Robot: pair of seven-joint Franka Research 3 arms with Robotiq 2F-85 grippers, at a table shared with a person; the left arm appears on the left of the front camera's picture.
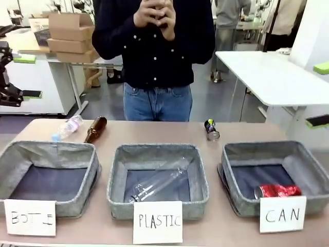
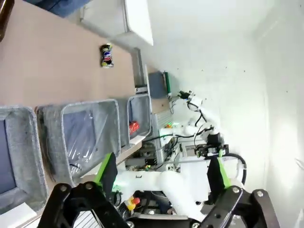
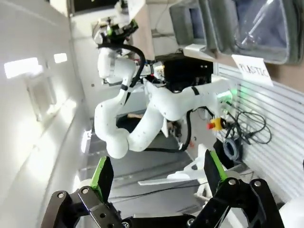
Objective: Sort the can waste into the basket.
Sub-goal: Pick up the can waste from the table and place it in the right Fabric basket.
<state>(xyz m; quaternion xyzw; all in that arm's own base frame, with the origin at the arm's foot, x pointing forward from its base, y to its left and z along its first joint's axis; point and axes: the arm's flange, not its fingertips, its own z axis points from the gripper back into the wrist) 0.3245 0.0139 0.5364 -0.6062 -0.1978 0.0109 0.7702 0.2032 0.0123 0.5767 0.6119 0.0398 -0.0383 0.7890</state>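
Three white cards stand at the near table edge: "BOTTLE", "PLASTIC" and "CAN". Each card fronts one grey fabric bin.

Basket, carded "CAN", sits on the robot's right. The red can lies on its side on the dark bottom, close to the front wall. Its long axis runs left to right, parallel to that wall, and its silver end points toward the PLASTIC bin.

The dark can lies on the table beyond the bins, in line with the gap between the PLASTIC bin and the basket. Its long axis runs nearly toward the camera, with a silver end facing the robot.

A clear bottle lies diagonally in the PLASTIC bin. A second clear bottle and a brown bottle lie on the table behind the BOTTLE bin.

Left tool: jaws spread wide, nothing between them, clear of the table. Right tool: jaws spread wide, nothing held.
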